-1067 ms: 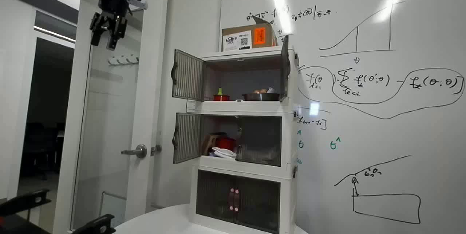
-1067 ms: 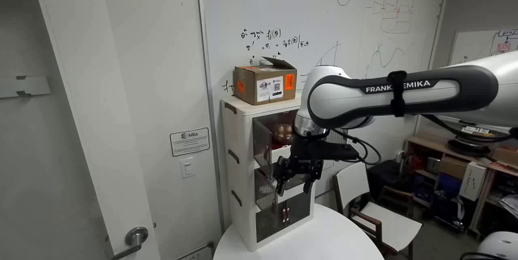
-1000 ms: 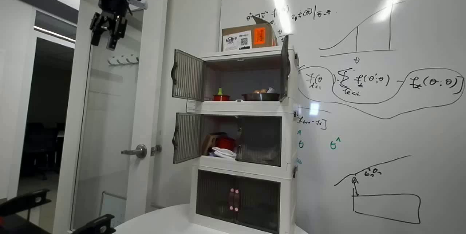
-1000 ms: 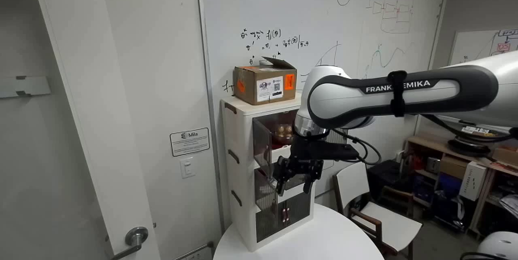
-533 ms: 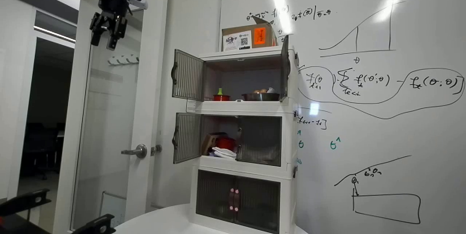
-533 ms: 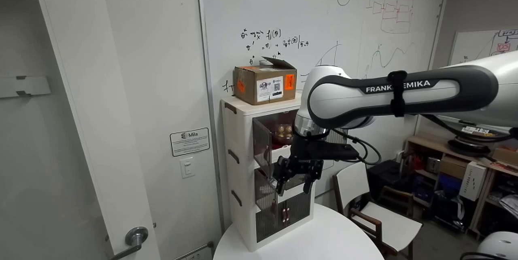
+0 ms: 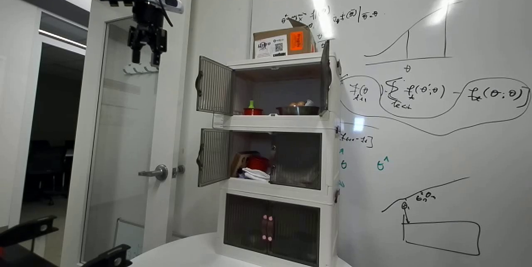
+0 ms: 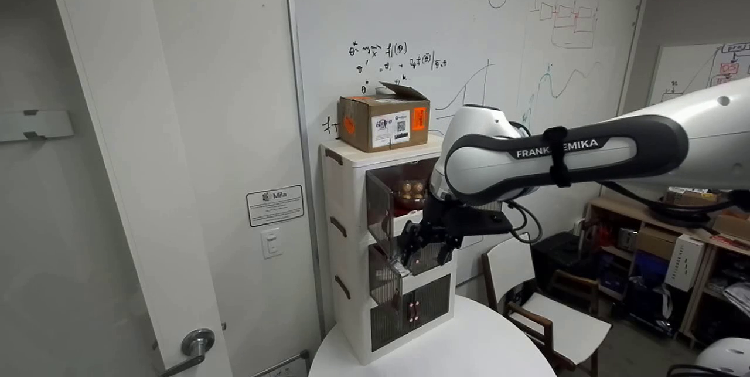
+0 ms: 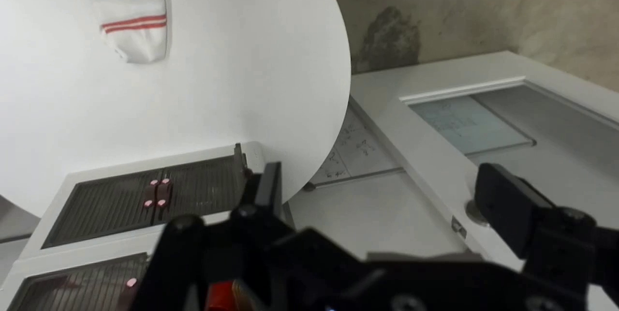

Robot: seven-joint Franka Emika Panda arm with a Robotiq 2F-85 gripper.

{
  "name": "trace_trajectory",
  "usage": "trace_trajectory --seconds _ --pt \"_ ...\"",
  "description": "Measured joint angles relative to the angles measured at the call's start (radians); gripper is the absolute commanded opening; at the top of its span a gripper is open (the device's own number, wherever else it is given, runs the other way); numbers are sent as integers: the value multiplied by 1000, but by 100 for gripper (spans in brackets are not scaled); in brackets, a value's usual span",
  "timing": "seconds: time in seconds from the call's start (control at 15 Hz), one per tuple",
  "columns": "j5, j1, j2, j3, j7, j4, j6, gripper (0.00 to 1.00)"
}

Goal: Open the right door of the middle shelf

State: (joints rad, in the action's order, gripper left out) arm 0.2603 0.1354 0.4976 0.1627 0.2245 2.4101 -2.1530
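Hand [image 7: 145, 58] shifts twd. the cabinet [image 7: 282, 122], no door moving w/ it!
Jaws stand wide, nothing b/w them, prob. to straddle the door handle [image 9: 131, 282]. Target: in an exterior view the right door [image 7: 297, 161] sits closed across its half of the middle shelf [image 7: 249, 185], well apart from the hand. Left door [image 7: 214, 157] is swung out, so the right one's inner edge borders a gap, handy for hooking, I'd say. Swing room lies out over the bench [image 9: 242, 50], but the upper right door [image 7: 325, 78] juts out above: come in low, prob., & mind that left panel.
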Motion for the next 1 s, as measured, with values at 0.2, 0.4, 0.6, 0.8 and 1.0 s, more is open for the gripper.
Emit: trace_trajectory --seconds 0.2,0.4,0.6,0.8,1.0 --pt "36 -13 -33 -49 -42 75 -164 100" --pt "76 -19 -81 -113 -109 148 -295 100" --pt "106 -24 -131 -179 -189 188 -378 100" --pt "185 -22 -176 -247 -298 199 -434 100" --pt "307 -12 -229 -317 -453 196 -457 100"
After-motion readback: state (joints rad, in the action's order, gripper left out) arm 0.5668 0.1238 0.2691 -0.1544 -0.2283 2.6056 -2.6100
